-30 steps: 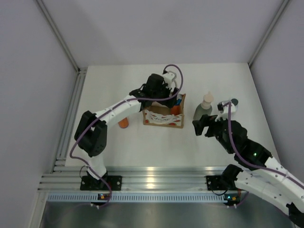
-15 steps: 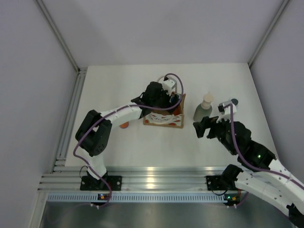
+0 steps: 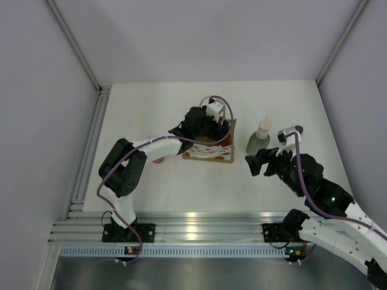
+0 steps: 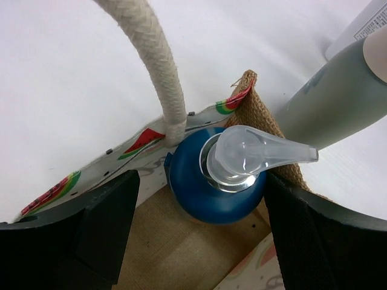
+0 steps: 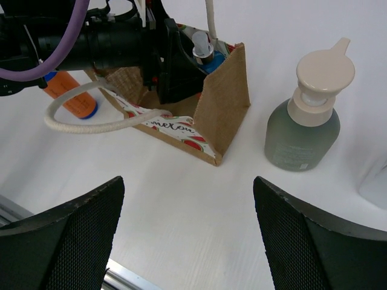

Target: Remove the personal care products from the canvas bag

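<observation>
The bag stands mid-table. Inside it, tight in the corner nearest the grey-green bottle, I see a pump bottle with a blue cap and a clear nozzle. My left claw is down in the bag's mouth, jaws apart, one on each side of that cap. I cannot tell whether either one touches it. A white rope handle arches up just beside the cap.

Outside, the grey-green bottle stands upright just right of the bag, apart from it, with a white bottle beyond. An orange bottle is on the table on the bag's left side, partly under the left arm. My right claw hovers near the grey-green bottle, wide open and holding nothing.
</observation>
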### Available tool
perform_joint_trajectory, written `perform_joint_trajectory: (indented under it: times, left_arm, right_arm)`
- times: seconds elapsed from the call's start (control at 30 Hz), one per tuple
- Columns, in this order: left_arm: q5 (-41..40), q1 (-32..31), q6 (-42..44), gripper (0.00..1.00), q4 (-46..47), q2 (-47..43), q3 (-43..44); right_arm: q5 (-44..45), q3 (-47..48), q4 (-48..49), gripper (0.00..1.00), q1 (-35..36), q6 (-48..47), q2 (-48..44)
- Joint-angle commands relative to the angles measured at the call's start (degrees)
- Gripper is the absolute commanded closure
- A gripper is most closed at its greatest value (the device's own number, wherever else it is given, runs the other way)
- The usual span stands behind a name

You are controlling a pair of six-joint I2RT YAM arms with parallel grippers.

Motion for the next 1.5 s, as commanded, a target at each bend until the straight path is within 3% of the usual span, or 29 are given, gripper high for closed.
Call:
perform_joint_trajectory:
  times: [0.0, 0.3, 0.47, 0.63, 0.67, 0.7, 0.8, 0.93, 1.23, 1.47]
  left_arm:
    - [1.0, 0.0, -0.5, 0.14, 7.9, 0.9, -0.6]
    - [0.0, 0.0, -1.9, 0.17, 11.2, 3.9, -0.7]
    - [-1.0, 0.0, -1.5, 0.28, 11.0, 4.3, -0.9]
    - [-0.7, -0.1, -2.0, 0.47, 13.5, 4.3, -1.8]
    - [-0.5, -0.1, -2.3, 0.52, 13.7, 4.2, -1.9]
    - [-0.3, -0.1, -2.4, 0.67, 14.3, 4.0, -2.0]
    - [-0.7, -0.6, -2.2, 0.74, 14.5, 3.6, -2.1]
    - [-4.4, -1.6, -0.6, 1.00, 13.9, 1.4, -2.1]
    - [-12.8, -2.4, 0.8, 1.00, 12.8, -4.2, -2.1]
    - [-13.0, -2.4, -1.1, 1.00, 12.6, -5.9, -1.4]
  right_arm:
    - [-1.1, 2.8, -0.2, 0.16, -0.6, -1.1, -0.1]
    - [-3.9, 2.9, -0.3, 0.16, -0.6, -0.7, -1.3]
    - [-4.9, 3.0, -0.3, 0.16, -0.5, -0.7, -2.4]
    - [-5.5, 2.6, -0.2, 0.16, -0.6, -0.9, -3.0]
    - [-5.6, 2.5, -0.3, 0.16, -0.6, -0.9, -3.1]
    - [-5.8, 2.4, -0.2, 0.16, -0.6, -1.0, -3.3]
    - [-5.8, 2.1, -0.3, 0.15, -0.6, -1.2, -3.5]
    - [-5.5, 2.1, -0.2, 0.15, -0.5, -1.8, -3.4]
    - [-5.2, 2.1, -0.2, 0.15, -0.6, -1.9, -3.4]
    - [-5.1, 1.8, -0.2, 0.15, -0.6, -2.1, -4.7]
